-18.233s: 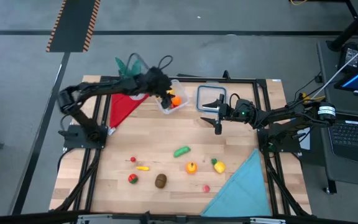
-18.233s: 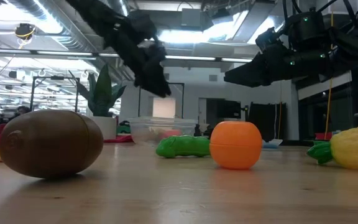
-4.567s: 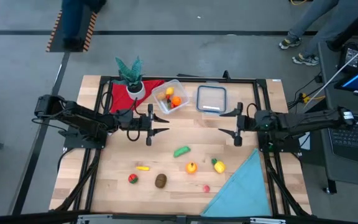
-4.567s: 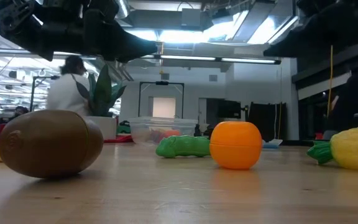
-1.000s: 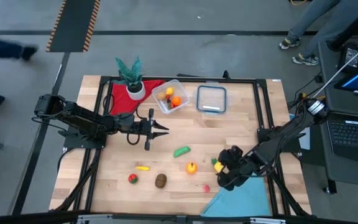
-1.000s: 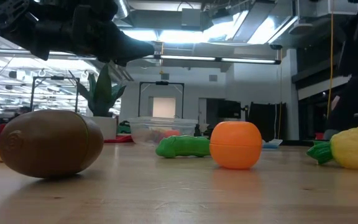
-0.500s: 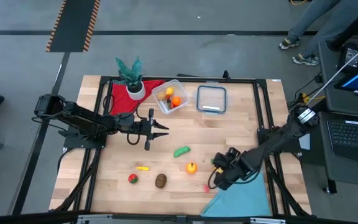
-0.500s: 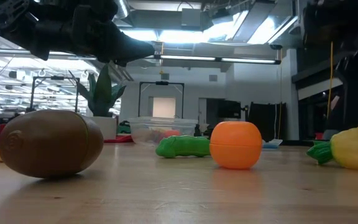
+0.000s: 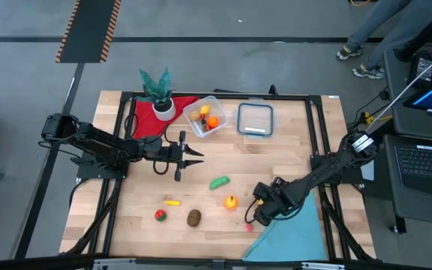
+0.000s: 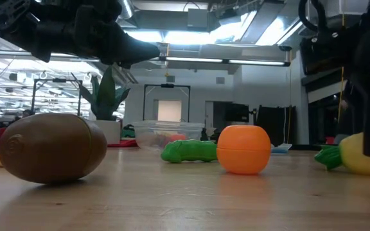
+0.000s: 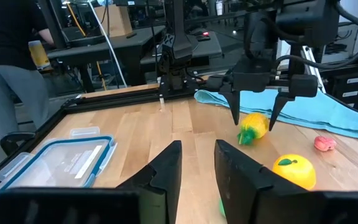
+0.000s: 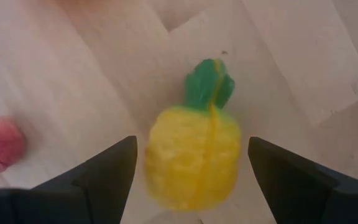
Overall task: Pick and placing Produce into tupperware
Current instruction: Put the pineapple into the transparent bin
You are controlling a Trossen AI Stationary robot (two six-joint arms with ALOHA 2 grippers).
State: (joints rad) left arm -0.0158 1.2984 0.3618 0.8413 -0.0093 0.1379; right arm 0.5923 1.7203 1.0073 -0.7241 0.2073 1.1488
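We see the right gripper (image 12: 191, 163) lowered over the small yellow toy pineapple with a green leafy top (image 12: 194, 149) near the front right of the pale wooden table (image 9: 201, 169), its two dark fingers (image 12: 101, 171) spread wide, one on either side of the fruit and apart from it. In the left wrist view those same fingers point down at the pineapple (image 11: 254, 126). Just beside it lies a small pink toy fruit (image 12: 0, 143), and the folded light-blue cloth (image 9: 291, 232) lies close by at the table's front right corner. The left gripper (image 9: 193, 157) hangs above the table's left middle, its fingers (image 11: 166, 171) set close together with a narrow gap and nothing between them. The clear squarish plastic container (image 9: 208, 115) sits at the back of the table, with a few orange and yellow toy pieces already inside, beside the flat clear lid with a blue-grey rim (image 9: 255, 119). A green toy vegetable (image 9: 218, 181), an orange toy fruit (image 9: 231, 201), a brown oval toy (image 9: 193, 217), a red toy fruit (image 9: 159, 215) and a small yellow toy piece (image 9: 172, 202) lie scattered across the front of the table.
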